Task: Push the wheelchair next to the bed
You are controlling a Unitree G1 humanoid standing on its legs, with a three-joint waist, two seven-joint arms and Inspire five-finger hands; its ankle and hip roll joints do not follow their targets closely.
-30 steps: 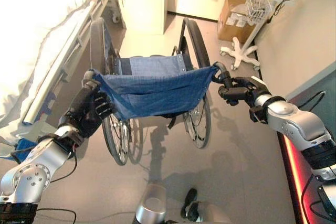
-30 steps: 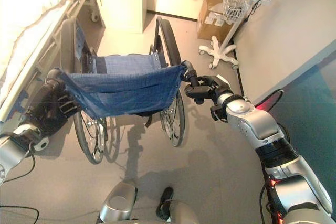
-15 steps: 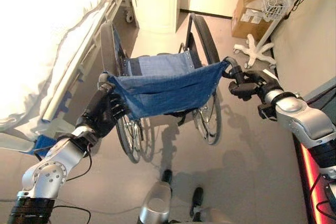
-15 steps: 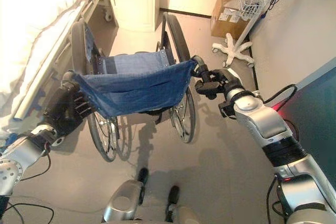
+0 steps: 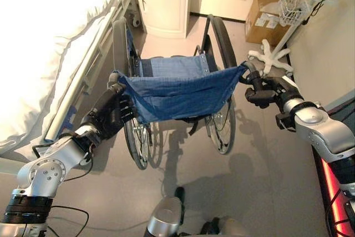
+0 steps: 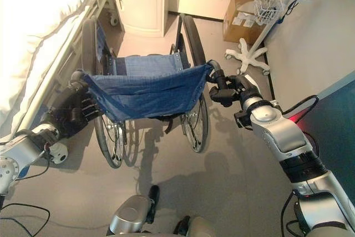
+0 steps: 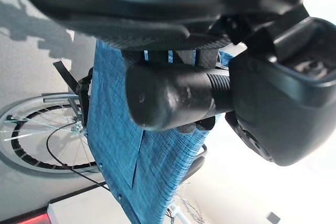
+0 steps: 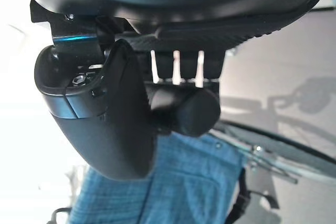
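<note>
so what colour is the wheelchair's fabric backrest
Blue, a woven denim-like cloth on the backrest of the wheelchair; the left eye view shows it best.

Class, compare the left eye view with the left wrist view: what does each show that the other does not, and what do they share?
Left eye view alone: the bed, cabinet, cardboard box and right hand curled round its push handle. Left wrist view alone: close up, the left hand wrapped round its black handle grip. Both: the wheelchair's blue fabric back and a wheel.
</note>
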